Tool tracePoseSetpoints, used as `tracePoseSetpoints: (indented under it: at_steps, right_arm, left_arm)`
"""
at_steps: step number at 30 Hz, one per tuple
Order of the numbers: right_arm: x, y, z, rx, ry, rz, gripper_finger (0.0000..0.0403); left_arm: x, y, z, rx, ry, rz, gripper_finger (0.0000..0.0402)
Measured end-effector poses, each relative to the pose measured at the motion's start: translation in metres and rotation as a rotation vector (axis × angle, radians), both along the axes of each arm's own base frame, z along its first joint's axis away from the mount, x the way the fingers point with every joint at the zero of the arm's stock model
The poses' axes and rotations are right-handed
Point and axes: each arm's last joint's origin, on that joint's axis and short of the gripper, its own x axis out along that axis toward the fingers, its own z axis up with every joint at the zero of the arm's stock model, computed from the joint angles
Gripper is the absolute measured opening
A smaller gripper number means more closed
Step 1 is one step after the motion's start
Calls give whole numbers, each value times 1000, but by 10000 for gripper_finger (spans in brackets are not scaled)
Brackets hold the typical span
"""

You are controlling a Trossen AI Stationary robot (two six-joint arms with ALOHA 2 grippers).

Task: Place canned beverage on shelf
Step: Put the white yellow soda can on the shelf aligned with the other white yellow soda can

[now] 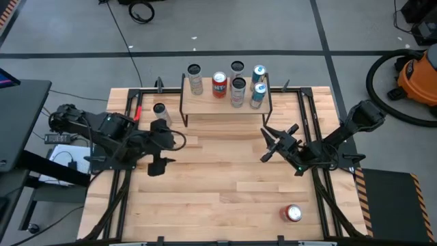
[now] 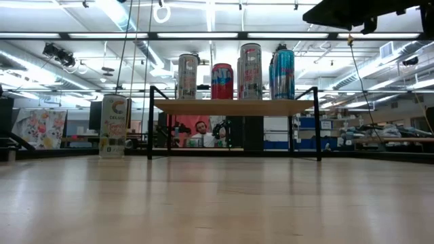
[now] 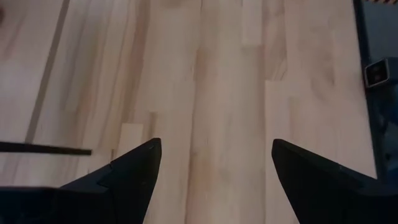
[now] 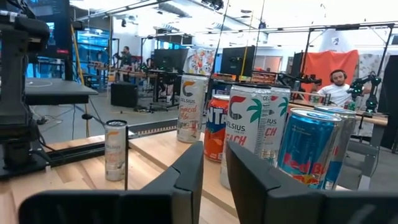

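Note:
The shelf (image 1: 225,104) stands at the table's far middle, its wooden top on thin black legs (image 2: 234,107). Several cans stand upright on it, among them a red one (image 1: 219,85) and two blue ones (image 1: 258,85). One pale can (image 1: 160,111) stands on the table left of the shelf, also seen in the low view (image 2: 113,127) and the right wrist view (image 4: 115,150). A red can (image 1: 293,214) stands on the table near the front right. My left gripper (image 1: 158,147) is open over bare table (image 3: 214,162). My right gripper (image 1: 268,143) is empty, its fingers almost together (image 4: 214,180), and faces the shelf.
Black rails (image 1: 311,116) run along the table's left and right sides. Bare wood lies in the table's middle and front (image 1: 218,191). People sit at desks in the room beyond the table (image 4: 337,84).

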Motion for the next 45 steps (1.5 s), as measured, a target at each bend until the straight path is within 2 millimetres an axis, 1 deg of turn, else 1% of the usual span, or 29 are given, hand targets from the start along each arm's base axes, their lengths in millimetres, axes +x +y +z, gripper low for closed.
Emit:
tracePoseSetpoints:
  at_steps: [8, 13, 18, 21, 23, 25, 29, 32, 36, 39, 42, 45]
  right_arm:
    - [0, 0, 0, 4, -2, -1, 105]
    - [0, 0, 0, 2, -2, 1, 108]
    - [0, 0, 0, 2, -2, 1, 108]
    - [0, 0, 0, 0, 0, 1, 107]
    - [0, 0, 0, -20, 20, -3, 107]
    - [0, 0, 0, -38, 39, -9, 107]
    - [0, 0, 0, -35, 45, -19, 107]
    - [0, 0, 0, -50, 64, -26, 107]
    - [0, 0, 0, -64, 84, -35, 107]
    - [0, 0, 0, -64, 84, -35, 108]
    - [0, 0, 0, -64, 85, -36, 107]
    - [0, 0, -1, -62, 85, -38, 108]
  left_arm:
    - [11, -3, -19, 54, 169, 6, 316]
    - [25, -6, -26, 69, 176, -29, 316]
    - [29, -8, -28, 64, 172, -39, 316]
    - [25, 0, -30, 89, 234, -18, 316]
    - [22, 10, -32, 125, 287, 34, 316]
    - [21, 19, -33, 127, 312, 93, 316]
    - [27, 26, -32, 51, 259, 185, 316]
    - [31, 30, -30, 41, 225, 199, 316]
    - [31, 35, -31, 31, 236, 251, 316]
    - [31, 46, -31, 49, 220, 370, 316]
    - [31, 54, -31, 20, 203, 477, 316]
    - [32, 57, -31, 20, 209, 471, 316]
